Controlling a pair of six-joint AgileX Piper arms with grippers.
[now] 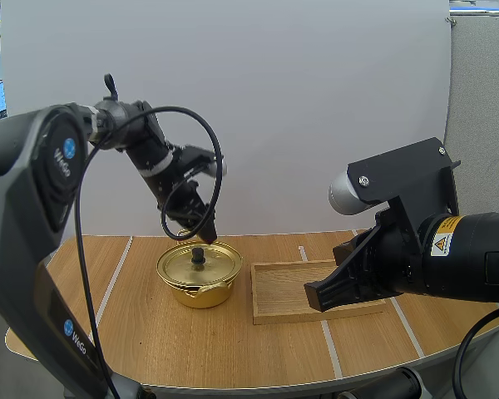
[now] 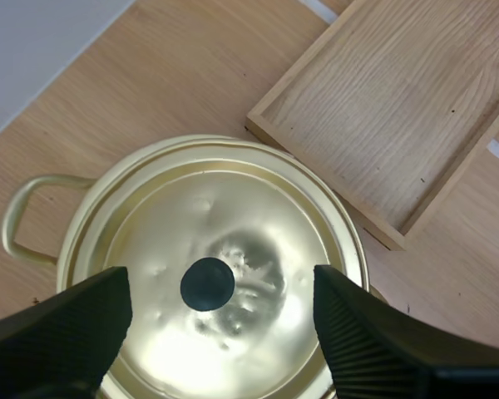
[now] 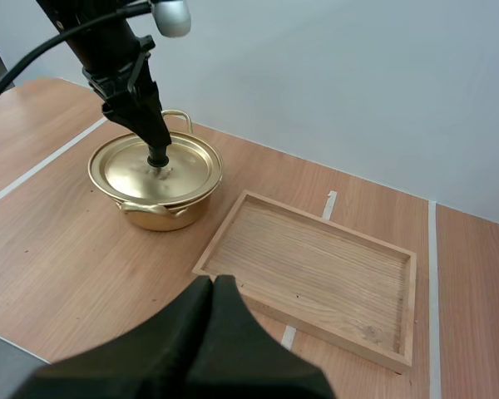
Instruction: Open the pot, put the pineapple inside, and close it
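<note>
Your left gripper [image 2: 220,287] stood wide open just above the lid [image 2: 233,208], one finger on either side of the black knob [image 2: 207,284], not yet pinching it. The gold pot [image 1: 198,293] sat covered on the table [image 1: 150,332], just beside the wooden tray [image 1: 283,287]. Your right gripper [image 3: 216,287] hung over the tray's near edge, fingers pressed together on nothing. I judged you were at the opening step: the next move called for lowering slightly, closing squarely on the knob, then lifting straight up.

Black arms [image 1: 33,191], ribbed jaws, yellow label [image 1: 441,243]
</note>
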